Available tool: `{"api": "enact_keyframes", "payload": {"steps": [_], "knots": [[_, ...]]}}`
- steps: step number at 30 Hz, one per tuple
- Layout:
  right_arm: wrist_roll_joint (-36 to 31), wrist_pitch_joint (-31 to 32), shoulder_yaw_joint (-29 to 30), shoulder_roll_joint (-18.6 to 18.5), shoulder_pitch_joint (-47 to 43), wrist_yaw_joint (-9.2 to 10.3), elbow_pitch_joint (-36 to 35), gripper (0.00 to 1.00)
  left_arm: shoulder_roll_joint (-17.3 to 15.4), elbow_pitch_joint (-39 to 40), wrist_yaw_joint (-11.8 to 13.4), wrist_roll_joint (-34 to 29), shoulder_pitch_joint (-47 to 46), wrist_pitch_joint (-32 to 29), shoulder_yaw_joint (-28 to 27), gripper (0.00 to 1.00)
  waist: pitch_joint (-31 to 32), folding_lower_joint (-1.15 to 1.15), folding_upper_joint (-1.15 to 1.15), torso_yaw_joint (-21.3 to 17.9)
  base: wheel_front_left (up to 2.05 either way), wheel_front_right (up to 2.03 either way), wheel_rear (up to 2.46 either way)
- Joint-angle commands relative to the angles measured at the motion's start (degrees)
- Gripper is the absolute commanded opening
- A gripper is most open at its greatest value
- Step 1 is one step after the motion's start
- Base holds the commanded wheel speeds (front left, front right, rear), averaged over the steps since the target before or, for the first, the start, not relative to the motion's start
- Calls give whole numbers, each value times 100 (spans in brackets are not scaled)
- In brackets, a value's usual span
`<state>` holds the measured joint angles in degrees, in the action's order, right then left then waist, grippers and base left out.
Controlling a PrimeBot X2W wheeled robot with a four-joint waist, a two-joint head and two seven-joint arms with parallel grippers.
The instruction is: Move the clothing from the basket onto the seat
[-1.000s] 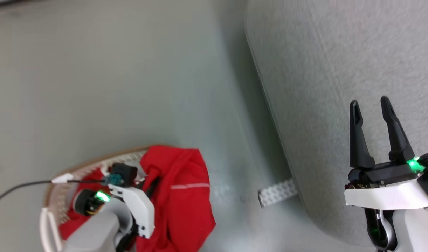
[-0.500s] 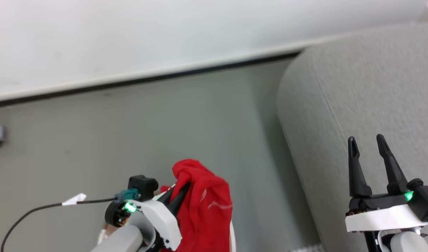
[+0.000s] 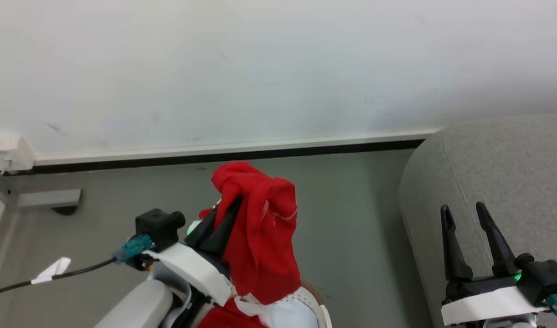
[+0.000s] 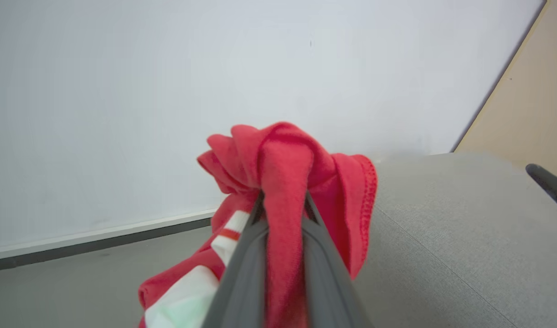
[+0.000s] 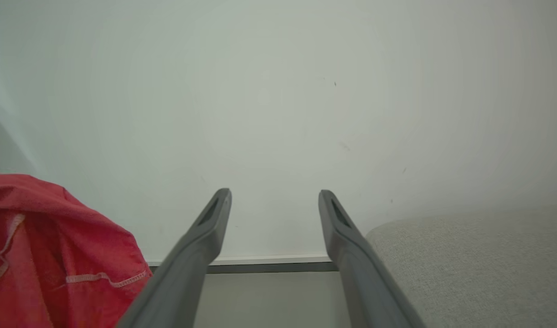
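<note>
Carrying step: red garment pinched in my left fingers, with the seat to my right.

Head view: my left gripper (image 3: 229, 213) is clamped narrow on the clothing (image 3: 262, 241), which hangs above the basket (image 3: 316, 300), itself cut off at the bottom edge; my right gripper (image 3: 464, 217) stands wide and empty at the seat (image 3: 502, 159). Left wrist view: fabric bunches between my two fingers (image 4: 246, 273) and hides their tips; whether the white-banded piece below is a second garment, I can't tell. Right wrist view: nothing between my spread fingers. Next, I judge, the left arm must swing over the seat and let go.
</note>
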<state>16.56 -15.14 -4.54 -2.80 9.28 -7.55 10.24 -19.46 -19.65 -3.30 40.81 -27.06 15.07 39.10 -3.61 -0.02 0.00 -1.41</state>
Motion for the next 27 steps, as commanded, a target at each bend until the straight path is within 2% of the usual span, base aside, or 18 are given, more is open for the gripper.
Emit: {"api": "enact_keyframes", "payload": {"steps": [1,7,12,21,27], "knots": [[-10,-1,-3,-17,-78,12,25,100,-80,133,46,-73,18,14,-25,0,114,2,0,78,0,0,0],[-16,-1,-178,-14,-176,12,73,100,-236,767,238,-260,-370,-278,-43,0,296,2,0,239,0,0,0],[31,-1,-229,-12,-264,12,114,100,-260,1211,434,-170,-573,-545,-142,0,402,2,0,346,0,0,0],[58,-1,-476,-15,-249,12,95,100,-253,1523,582,-84,-454,-680,-141,0,415,2,0,421,0,0,0],[163,163,-1315,-150,-103,13,43,100,-262,1538,613,-53,-450,-686,-157,0,383,2,0,443,0,0,0]]}}
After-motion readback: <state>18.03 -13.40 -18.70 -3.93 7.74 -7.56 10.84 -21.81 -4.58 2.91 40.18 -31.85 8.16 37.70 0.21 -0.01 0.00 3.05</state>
